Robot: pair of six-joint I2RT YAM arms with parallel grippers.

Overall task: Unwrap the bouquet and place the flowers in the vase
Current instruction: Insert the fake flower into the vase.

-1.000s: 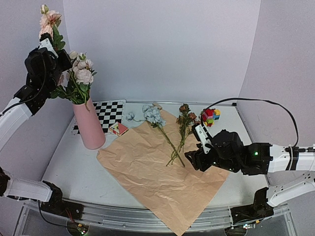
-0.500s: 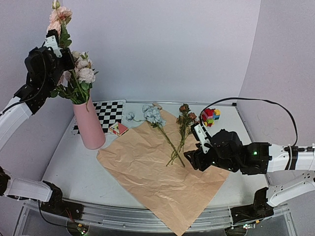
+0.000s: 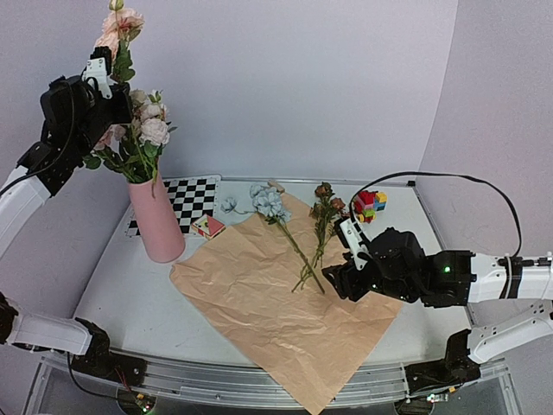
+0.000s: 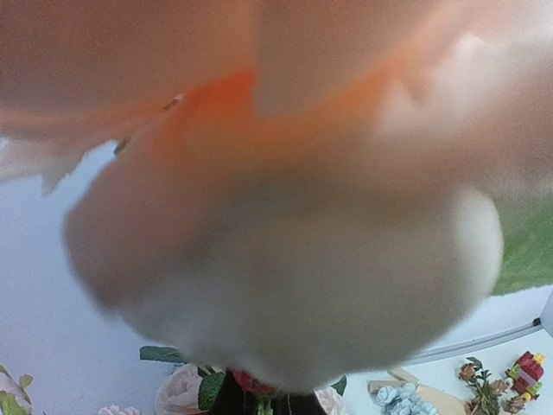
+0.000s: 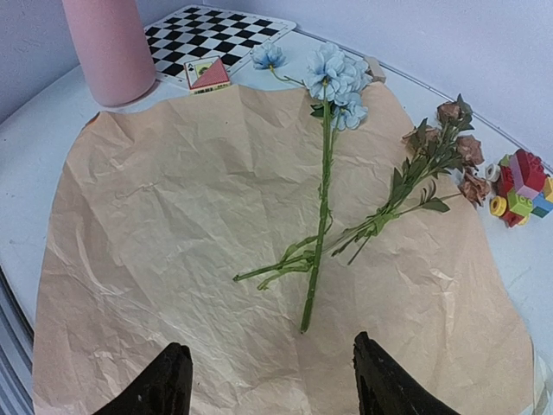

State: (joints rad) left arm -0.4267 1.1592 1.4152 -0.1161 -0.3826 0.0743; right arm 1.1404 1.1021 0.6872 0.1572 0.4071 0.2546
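Peach flower point(image 3: 122, 23) lifted higher, nearer vase point(image 3: 156, 220).

Left hand point(image 3: 98, 71) lifted peach flower point(image 3: 121, 22) higher, rightward (now nearer above vase point(image 3: 156, 223))

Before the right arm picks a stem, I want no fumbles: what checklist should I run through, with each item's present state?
1. The right gripper is open and empty: ok.
2. The blue flower lies flat on the paper ahead of it: ok.
3. Its stem is clear of the rust-brown flower: not ok, the stems cross near their lower ends.
4. The vase stands upright: ok.
5. The left gripper is shut on the peach-pink flower above the vase: ok.
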